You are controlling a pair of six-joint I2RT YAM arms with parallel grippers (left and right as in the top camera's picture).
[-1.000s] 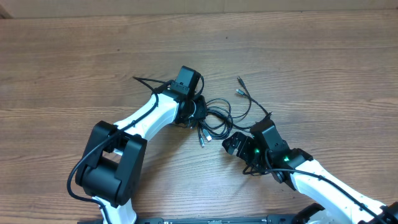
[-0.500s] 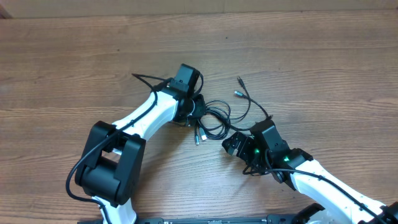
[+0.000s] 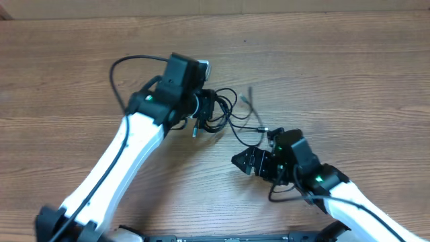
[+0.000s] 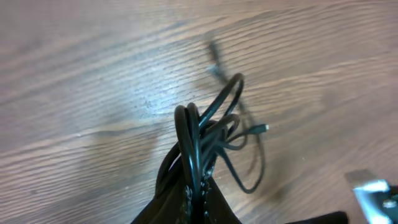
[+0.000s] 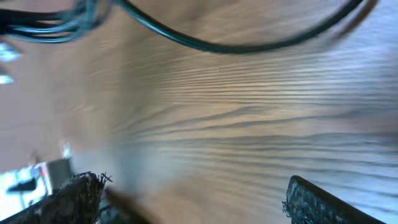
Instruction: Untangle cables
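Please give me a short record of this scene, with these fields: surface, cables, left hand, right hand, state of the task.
surface: brown wooden table
cables: thin black flexible cords, bunched together in tangled loops, with one strand trailing toward the right arm
left hand: shut on the bunch of cords
right hand: open and holding nothing; a strand passes in front of it
state of the task: cords not yet separated

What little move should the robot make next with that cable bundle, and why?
Probably bring the right gripper up to the loose strand and close on it. The left gripper pinches the cables in a bunch, while the right one is open and empty, with that strand crossing ahead of it.
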